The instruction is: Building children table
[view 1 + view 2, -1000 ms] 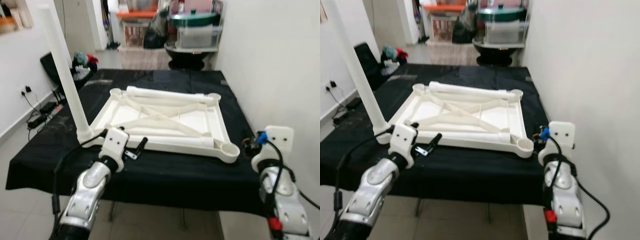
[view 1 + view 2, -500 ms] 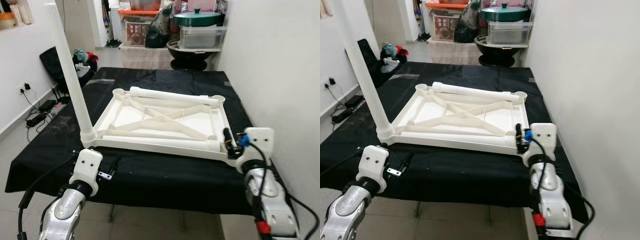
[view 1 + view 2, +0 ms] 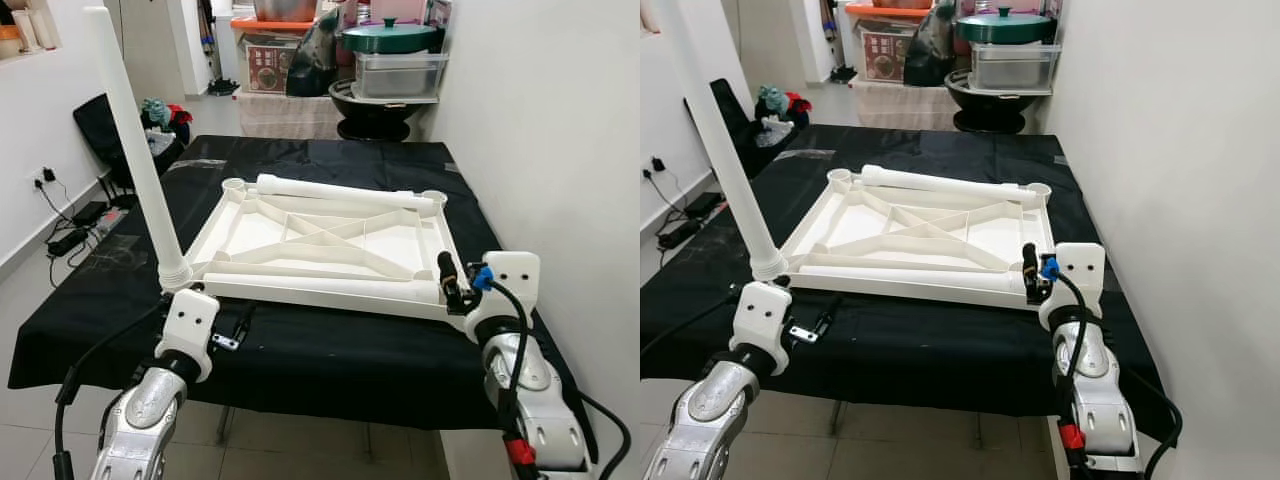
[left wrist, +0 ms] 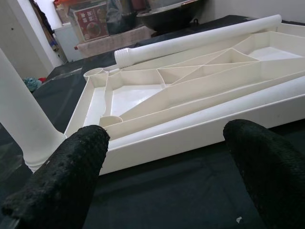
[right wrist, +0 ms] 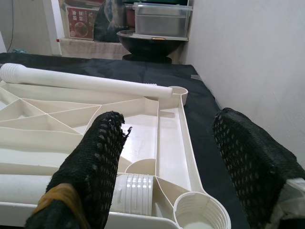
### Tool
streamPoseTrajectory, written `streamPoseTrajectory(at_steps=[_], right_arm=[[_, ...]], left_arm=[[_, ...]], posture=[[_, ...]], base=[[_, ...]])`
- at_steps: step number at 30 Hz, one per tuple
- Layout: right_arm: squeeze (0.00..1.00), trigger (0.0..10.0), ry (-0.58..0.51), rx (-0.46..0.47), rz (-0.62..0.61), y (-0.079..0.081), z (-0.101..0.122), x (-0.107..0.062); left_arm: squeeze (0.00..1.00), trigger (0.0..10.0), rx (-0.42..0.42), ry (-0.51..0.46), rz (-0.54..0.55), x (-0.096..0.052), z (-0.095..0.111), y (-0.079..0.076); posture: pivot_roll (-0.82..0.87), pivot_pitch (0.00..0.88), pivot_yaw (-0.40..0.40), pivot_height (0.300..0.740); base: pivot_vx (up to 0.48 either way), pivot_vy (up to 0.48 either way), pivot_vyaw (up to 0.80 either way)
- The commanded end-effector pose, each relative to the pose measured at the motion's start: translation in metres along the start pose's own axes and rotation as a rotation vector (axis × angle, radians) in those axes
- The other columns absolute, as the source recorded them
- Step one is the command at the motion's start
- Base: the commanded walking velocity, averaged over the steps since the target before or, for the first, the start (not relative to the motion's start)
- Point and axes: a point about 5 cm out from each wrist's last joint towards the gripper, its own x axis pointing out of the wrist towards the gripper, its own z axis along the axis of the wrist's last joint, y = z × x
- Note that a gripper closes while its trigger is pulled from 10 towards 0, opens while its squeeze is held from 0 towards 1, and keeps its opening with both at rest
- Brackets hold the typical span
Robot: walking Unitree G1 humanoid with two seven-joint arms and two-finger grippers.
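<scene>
A white plastic table top (image 3: 392, 240) lies upside down on the black-covered table (image 3: 330, 355). One white leg (image 3: 135, 160) stands upright in its near left corner. Two loose legs lie inside it, one along the far edge (image 3: 345, 192) and one along the near edge (image 3: 320, 286). My left gripper (image 3: 240, 325) hovers open over the cloth just in front of the near edge, beside the upright leg (image 4: 21, 138). My right gripper (image 3: 452, 283) is open at the near right corner, above the empty socket (image 5: 200, 217) and the near leg's threaded end (image 5: 133, 193).
A white wall (image 3: 560, 150) runs close along the table's right side. A black chair with clothes (image 3: 150, 120) and floor cables (image 3: 80, 225) are at the left. Storage boxes and a green-lidded pot (image 3: 390, 40) stand behind the table.
My right gripper has moved in from beside the table top to its near right corner. My left gripper has drawn back from the near edge toward the table's front. The camera has shifted slightly.
</scene>
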Motion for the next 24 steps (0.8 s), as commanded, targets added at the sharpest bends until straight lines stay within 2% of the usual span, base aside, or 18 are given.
streamPoseTrajectory(at_steps=[1, 9, 14, 16, 20, 22, 24], right_arm=[[0.00, 10.0, -0.003, -0.003, 0.000, 0.002, -0.001, 0.000], [0.00, 10.0, 0.003, 0.022, 0.005, 0.005, -0.001, 0.002], [0.00, 10.0, 0.024, 0.075, 0.013, 0.007, -0.003, 0.003], [0.00, 10.0, 0.078, 0.130, 0.066, 0.009, -0.008, 0.005], [0.00, 10.0, 0.128, 0.162, 0.126, 0.004, -0.011, 0.009], [0.00, 10.0, 0.116, 0.121, 0.127, -0.012, -0.001, 0.019], [0.00, 10.0, 0.114, 0.112, 0.120, -0.016, 0.001, 0.022]], left_arm=[[0.00, 10.0, -0.016, 0.001, 0.004, -0.002, 0.000, 0.001], [0.00, 10.0, -0.019, -0.025, 0.015, 0.000, 0.002, 0.003], [0.00, 10.0, -0.021, -0.025, 0.012, 0.000, 0.002, 0.003], [0.00, 10.0, -0.021, -0.027, 0.007, 0.000, 0.002, 0.002], [0.00, 10.0, -0.022, -0.029, 0.000, 0.001, 0.002, 0.001], [0.00, 10.0, -0.017, -0.029, -0.005, 0.001, 0.002, 0.000], [0.00, 10.0, -0.017, -0.030, -0.006, 0.001, 0.002, 0.000]], posture=[[0.06, 0.000, -0.047, 0.740], [0.07, 0.000, -0.049, 0.740], [0.07, 0.000, -0.049, 0.740], [0.07, 0.000, -0.049, 0.740], [0.08, 0.000, -0.051, 0.740], [0.08, 0.000, -0.062, 0.740], [0.08, 0.000, -0.063, 0.740]], base=[[0.000, 0.000, 0.00], [0.268, 0.000, 0.00], [0.349, 0.000, 0.00], [0.345, 0.000, 0.00], [0.326, 0.000, 0.00], [0.135, 0.000, 0.00], [0.000, 0.000, 0.00]])
